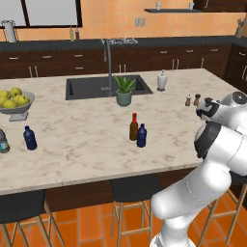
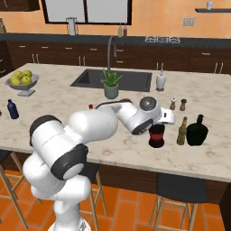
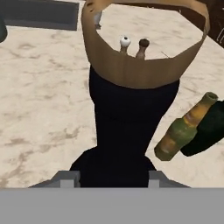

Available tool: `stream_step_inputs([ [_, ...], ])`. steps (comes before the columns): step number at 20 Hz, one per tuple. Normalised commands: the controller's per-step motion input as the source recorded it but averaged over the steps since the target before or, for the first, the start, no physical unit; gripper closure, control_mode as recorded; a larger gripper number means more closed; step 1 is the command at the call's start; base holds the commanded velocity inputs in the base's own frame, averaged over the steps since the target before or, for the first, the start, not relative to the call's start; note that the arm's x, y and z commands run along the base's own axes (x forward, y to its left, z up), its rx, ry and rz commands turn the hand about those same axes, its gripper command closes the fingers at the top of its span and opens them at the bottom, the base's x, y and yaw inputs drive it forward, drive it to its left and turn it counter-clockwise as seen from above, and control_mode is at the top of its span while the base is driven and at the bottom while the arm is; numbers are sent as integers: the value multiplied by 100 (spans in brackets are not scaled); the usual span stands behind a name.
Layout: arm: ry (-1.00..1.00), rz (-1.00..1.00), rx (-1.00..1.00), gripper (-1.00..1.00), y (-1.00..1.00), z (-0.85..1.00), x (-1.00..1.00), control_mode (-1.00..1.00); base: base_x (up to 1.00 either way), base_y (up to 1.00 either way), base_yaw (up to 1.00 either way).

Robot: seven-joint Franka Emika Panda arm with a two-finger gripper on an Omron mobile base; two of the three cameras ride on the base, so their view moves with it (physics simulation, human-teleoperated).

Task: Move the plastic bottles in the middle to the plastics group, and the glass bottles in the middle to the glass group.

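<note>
Large pale marble worktop (image 2: 54, 122) w/ dark sink (image 2: 131, 79) set toward its back edge. The white arm reaches across the worktop's front right part; its fingers (image 3: 109, 177) are clamped on the round-bodied black bottle w/ red label (image 2: 156, 135), which stands near the front edge, just left of the glass group. That group: broad dark green-black bottle (image 2: 197, 131) and slim amber bottle w/ golden neck (image 2: 182, 131), the two just beside each other. Open marble lies behind, up to the small salt & pepper shakers (image 2: 177, 104).

Mid-worktop, slim brown bottle w/ red cap (image 1: 133, 127) and small dark blue bottle (image 1: 141, 135) stand side by side, w/ bare marble all round.

Far left, another small dark blue capped bottle (image 1: 30, 138) and a short greyish clear bottle (image 1: 3, 142) sit close to the worktop's left end, below a fruit bowl (image 1: 17, 107).
</note>
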Motion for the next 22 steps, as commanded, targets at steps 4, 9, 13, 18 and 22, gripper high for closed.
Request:
stream_step_inputs([
  [4, -11, 0, 0, 100, -8, -5, 42, -100, 0, 0, 0],
  [9, -5, 0, 0, 100, -23, -1, 23, -100, 0, 0, 0],
  [13, 0, 0, 0, 100, -26, 0, 0, -100, 0, 0, 0],
  [18, 0, 0, 0, 100, -4, -16, 5, -100, 0, 0, 0],
  [22, 0, 0, 0, 100, 0, -45, 8, -100, 0, 0, 0],
])
